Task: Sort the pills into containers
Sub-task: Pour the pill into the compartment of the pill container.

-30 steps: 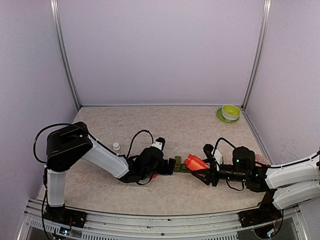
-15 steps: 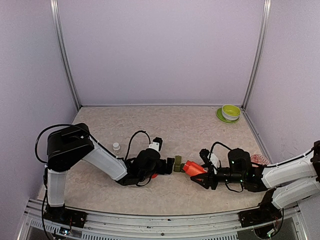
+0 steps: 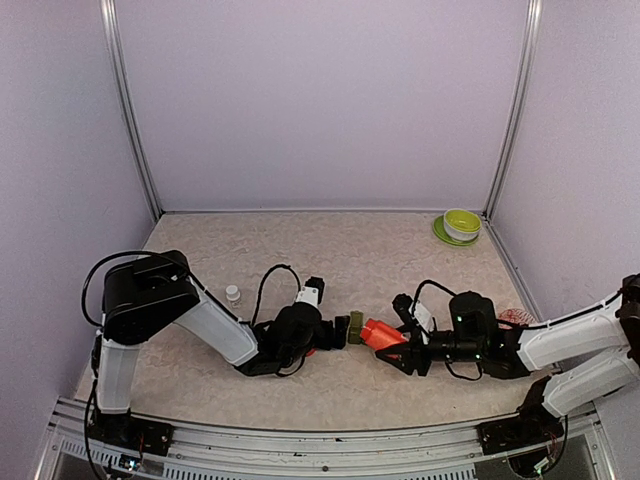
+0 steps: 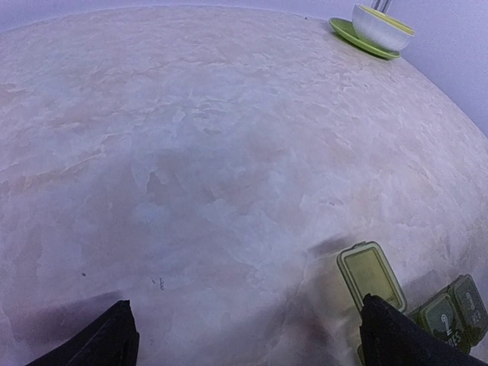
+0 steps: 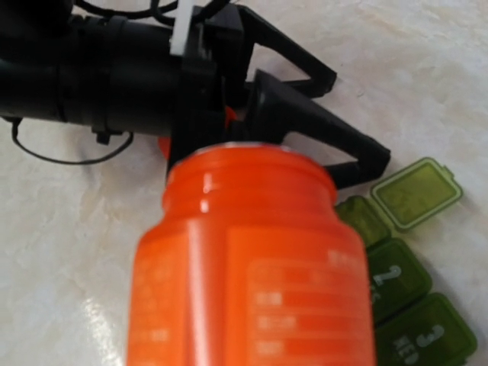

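The containers (image 3: 355,327) are a strip of dark-green boxes at mid-table. In the right wrist view (image 5: 396,286) two shut lids read 2 and 3, and one light-green lid (image 5: 415,194) stands open. My left gripper (image 3: 337,333) is open wide and low beside the strip's left end. In the left wrist view its right fingertip (image 4: 396,339) overlaps the open box (image 4: 371,274). My right gripper (image 3: 400,347) is shut on the uncapped red-orange bottle (image 3: 381,334), tilted with its mouth toward the strip. The bottle (image 5: 252,259) fills the lower middle of the right wrist view and hides the right gripper's fingers. No pills show.
A tiny clear bottle with a white cap (image 3: 233,294) stands behind the left arm. A green bowl on a green saucer (image 3: 460,225) sits at the back right corner. A red-orange piece (image 3: 308,350) lies under the left gripper.
My right gripper has moved left with the bottle, bringing its mouth up to the strip's right end. The left gripper has shifted slightly left and nearer.
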